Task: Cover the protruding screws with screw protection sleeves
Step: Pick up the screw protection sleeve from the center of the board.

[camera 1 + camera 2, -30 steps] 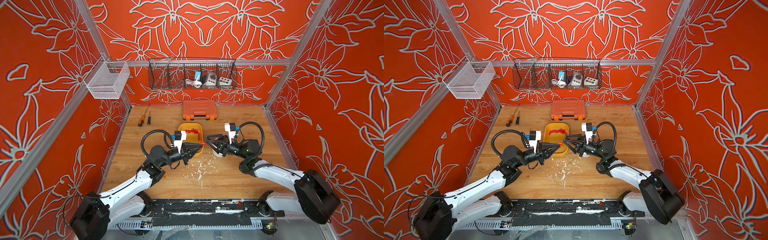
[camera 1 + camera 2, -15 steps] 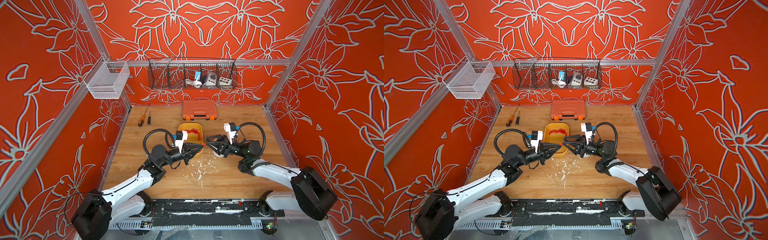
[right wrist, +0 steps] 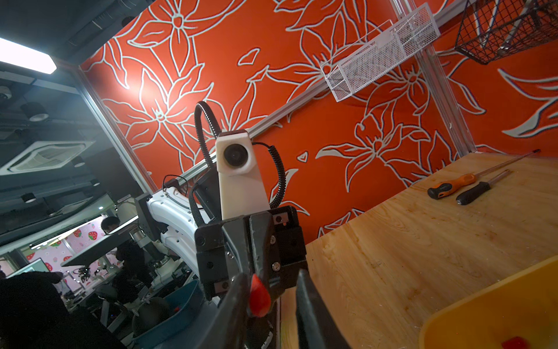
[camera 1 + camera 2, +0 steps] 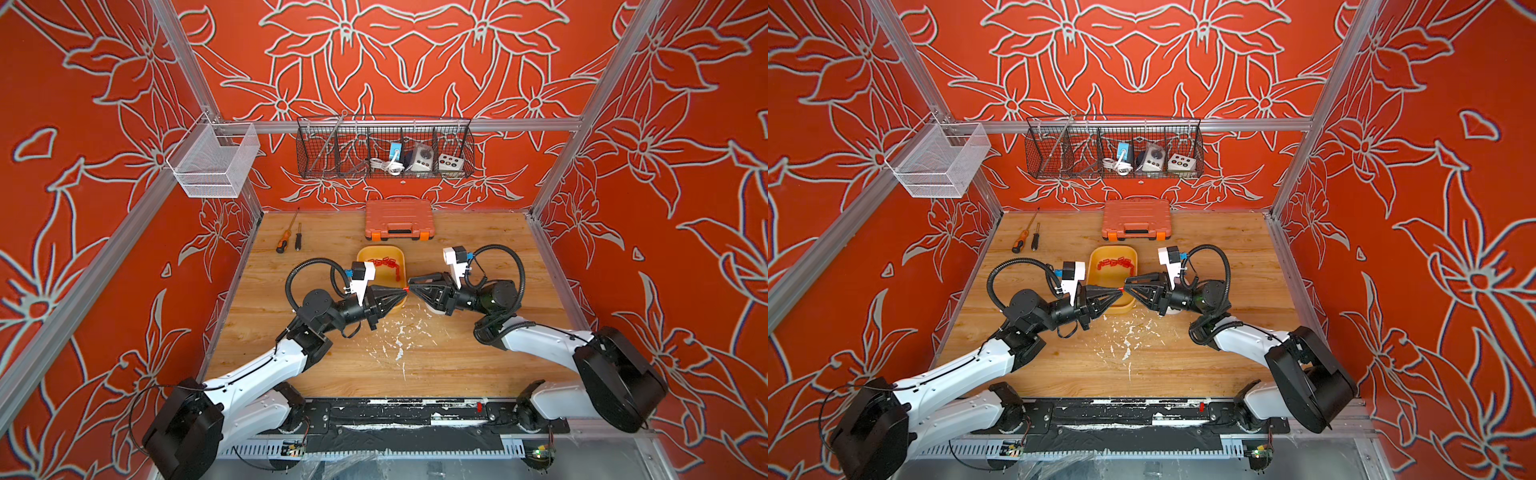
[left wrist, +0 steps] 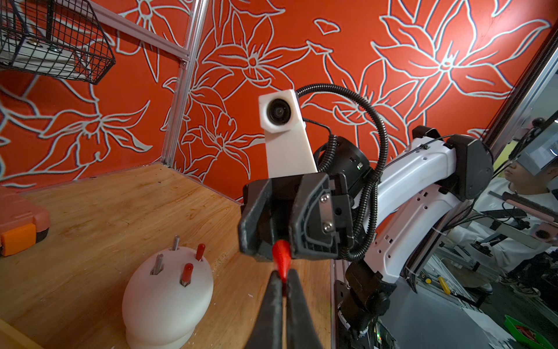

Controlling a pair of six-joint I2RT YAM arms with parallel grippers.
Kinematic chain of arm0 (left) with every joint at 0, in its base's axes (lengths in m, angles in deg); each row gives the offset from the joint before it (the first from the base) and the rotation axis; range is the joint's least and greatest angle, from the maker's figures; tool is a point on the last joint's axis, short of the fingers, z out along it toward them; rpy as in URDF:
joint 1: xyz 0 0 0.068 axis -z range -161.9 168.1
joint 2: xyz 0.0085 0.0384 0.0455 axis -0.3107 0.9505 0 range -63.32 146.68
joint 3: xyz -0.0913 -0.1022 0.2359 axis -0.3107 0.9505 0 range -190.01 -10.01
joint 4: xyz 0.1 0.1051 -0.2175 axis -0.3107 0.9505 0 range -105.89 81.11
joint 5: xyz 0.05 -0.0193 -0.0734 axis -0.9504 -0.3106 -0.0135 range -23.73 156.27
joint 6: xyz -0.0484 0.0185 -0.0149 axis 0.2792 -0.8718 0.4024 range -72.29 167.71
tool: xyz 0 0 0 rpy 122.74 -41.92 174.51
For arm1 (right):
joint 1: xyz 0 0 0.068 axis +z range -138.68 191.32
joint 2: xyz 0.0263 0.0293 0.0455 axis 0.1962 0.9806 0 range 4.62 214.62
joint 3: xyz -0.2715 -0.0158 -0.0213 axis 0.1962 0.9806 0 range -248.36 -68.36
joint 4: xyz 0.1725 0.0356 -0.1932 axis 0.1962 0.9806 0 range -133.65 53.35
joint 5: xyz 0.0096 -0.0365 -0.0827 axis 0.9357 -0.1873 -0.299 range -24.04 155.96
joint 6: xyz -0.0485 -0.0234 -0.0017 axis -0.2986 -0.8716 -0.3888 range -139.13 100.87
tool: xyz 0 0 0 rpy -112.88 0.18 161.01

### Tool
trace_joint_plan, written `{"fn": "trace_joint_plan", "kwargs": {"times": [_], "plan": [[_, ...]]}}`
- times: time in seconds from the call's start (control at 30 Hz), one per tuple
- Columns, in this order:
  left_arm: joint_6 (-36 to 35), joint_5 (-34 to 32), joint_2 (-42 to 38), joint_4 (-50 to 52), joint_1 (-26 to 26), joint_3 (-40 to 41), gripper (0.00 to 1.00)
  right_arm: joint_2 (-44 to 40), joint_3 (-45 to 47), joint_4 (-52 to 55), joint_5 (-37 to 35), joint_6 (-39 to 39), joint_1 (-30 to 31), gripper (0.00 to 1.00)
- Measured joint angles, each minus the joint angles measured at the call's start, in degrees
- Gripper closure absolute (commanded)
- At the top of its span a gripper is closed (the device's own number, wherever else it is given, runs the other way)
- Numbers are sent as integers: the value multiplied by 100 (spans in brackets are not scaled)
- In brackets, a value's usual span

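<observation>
My left gripper [image 4: 402, 291] is shut on the end of one red screw protection sleeve [image 5: 281, 256], held in the air above the near edge of the yellow tray [image 4: 370, 253]. My right gripper [image 4: 411, 287] meets it tip to tip. Its jaws stand apart around the sleeve's [image 3: 259, 297] free end, which touches one finger [image 3: 238, 290]. More sleeves [image 4: 384, 264] lie in the tray. The white dome [image 5: 167, 290] stands on the table under the right arm. It has two bare protruding screws [image 5: 157, 263] and two studs capped in red [image 5: 187, 272].
An orange tool case [image 4: 399, 218] lies at the back of the table, with two screwdrivers [image 4: 286, 241] at the back left. A black wire basket [image 4: 384, 147] and a white mesh basket [image 4: 214, 160] hang on the walls. White flakes [image 4: 399, 332] litter the wood.
The right gripper has moved left up to the left gripper's tip and its jaws have narrowed around the sleeve. The left gripper has stayed shut on the sleeve and edged right.
</observation>
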Motion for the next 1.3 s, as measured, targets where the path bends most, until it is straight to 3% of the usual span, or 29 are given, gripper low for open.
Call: {"fn": "trace_joint_plan", "kwargs": {"times": [0.27,0.47,0.5,0.57,0.6,0.77,0.9,1.03,1.13,1.3], "plan": [[-4,-11,0,-9,-2,2,100,-2,-11,-26,46,39,0,100],[-9,-85,-2,-63,0,2,100,-2,-90,-2,70,98,0,100],[-9,-90,-2,-79,0,2,96,-2,-94,-4,72,114,0,100],[-44,-105,-2,-79,0,7,74,-11,-94,2,74,142,0,100],[-74,-125,-13,-59,0,13,68,-24,-94,4,74,155,0,100],[-802,-319,-374,610,20,101,59,-258,-201,389,107,164,0,100],[-2070,-811,-931,1458,402,332,58,-817,-380,1637,125,-151,0,100],[-3001,-1270,-1204,1998,780,507,54,-1665,-708,4085,-160,-1086,17,100],[-3368,-1491,-1379,2177,859,634,49,-2122,-960,5567,-422,-1644,17,100],[-3617,-1502,-1679,2214,890,855,35,-2249,-1051,6931,-599,-1998,116,100]]}}
